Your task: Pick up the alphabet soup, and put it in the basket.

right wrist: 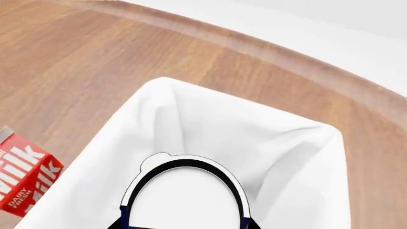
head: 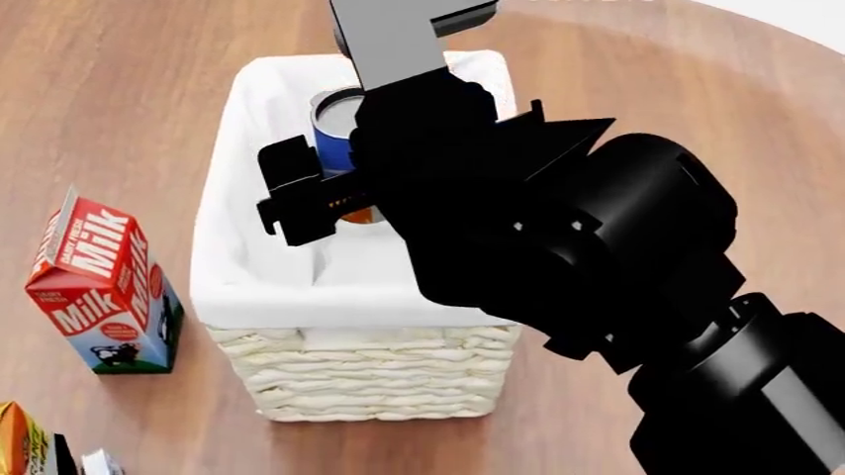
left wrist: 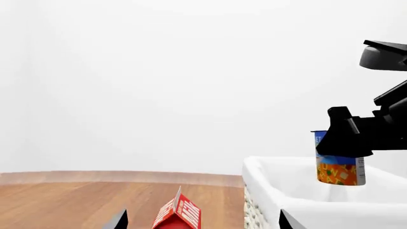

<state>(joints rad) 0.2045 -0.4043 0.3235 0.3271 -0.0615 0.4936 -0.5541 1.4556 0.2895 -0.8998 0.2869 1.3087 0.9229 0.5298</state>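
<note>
**Soup can held over the open basket**

Containers. One basket stands on the wooden bench, cream woven sides, white cloth lining folded over its rim. The lining's floor, where visible in the head view and right wrist view, shows bare; part of the interior is hidden behind the arm. One alphabet soup can is held upright above the basket's opening, toward its far end; in the left wrist view its lower end sits at about rim level, with the blue label above and the yellow-orange picture low down. Whether it touches the lining cannot be told.

Grippers. The right gripper has its jaws clamped on the sides of the can, whose pale metal top shows in the head view. The right wrist view looks straight down onto the can's round top and the basket lining below. Of the left gripper, only two dark tips show at the edge of its own view, spread well apart and holding nothing.

Count. One milk carton, red and white, stands upright on the bench left of the basket, near but apart. An orange item is cut off at the near left corner; too little shows to identify it.
</note>
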